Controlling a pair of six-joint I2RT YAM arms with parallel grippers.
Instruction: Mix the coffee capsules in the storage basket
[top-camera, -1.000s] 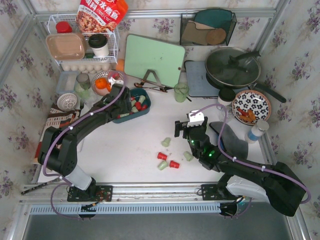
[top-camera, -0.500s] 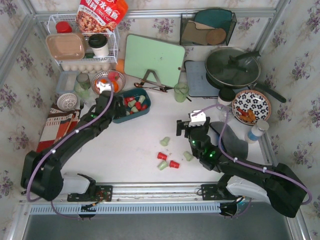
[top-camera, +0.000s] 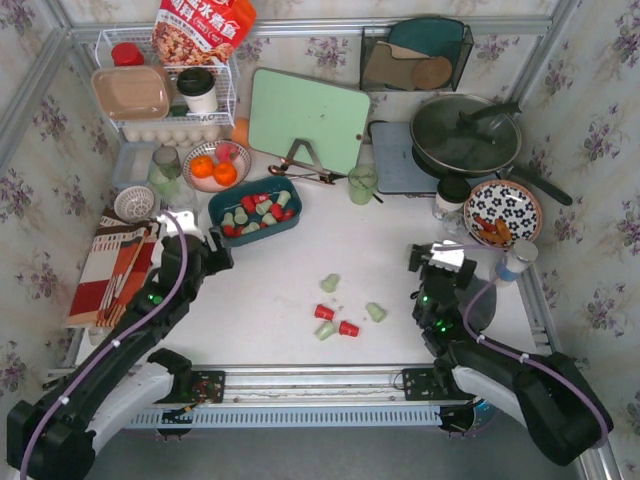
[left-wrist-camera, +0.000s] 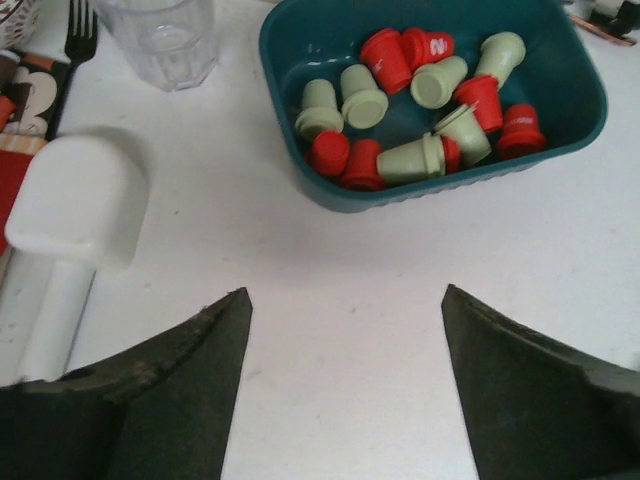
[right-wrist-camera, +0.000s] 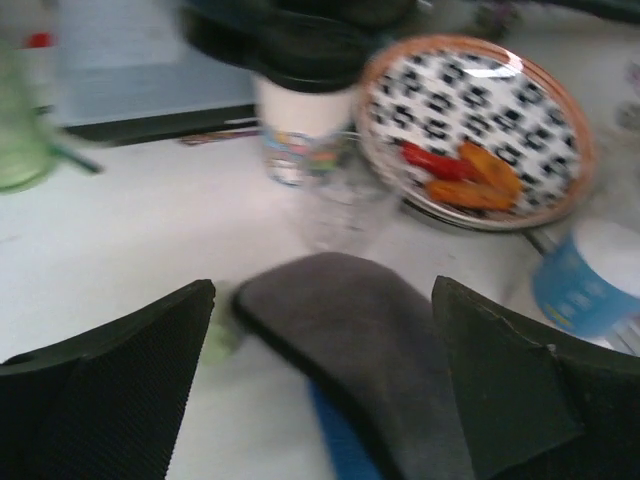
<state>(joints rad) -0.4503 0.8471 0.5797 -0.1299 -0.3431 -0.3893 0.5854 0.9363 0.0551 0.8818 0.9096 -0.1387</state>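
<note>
While the left pincer (left-wrist-camera: 345, 300) and right pincer (right-wrist-camera: 320, 290) hang open and empty, the pods (top-camera: 262, 208) look light and slippery, mostly in the basket (top-camera: 214, 210) at upper left, six loose on the counter (top-camera: 290, 285); pinch each round its sides.

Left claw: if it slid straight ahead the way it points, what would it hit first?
The left claw would probably meet the near wall of the storage basket first; only bare table lies between, though its height is unclear.
</note>
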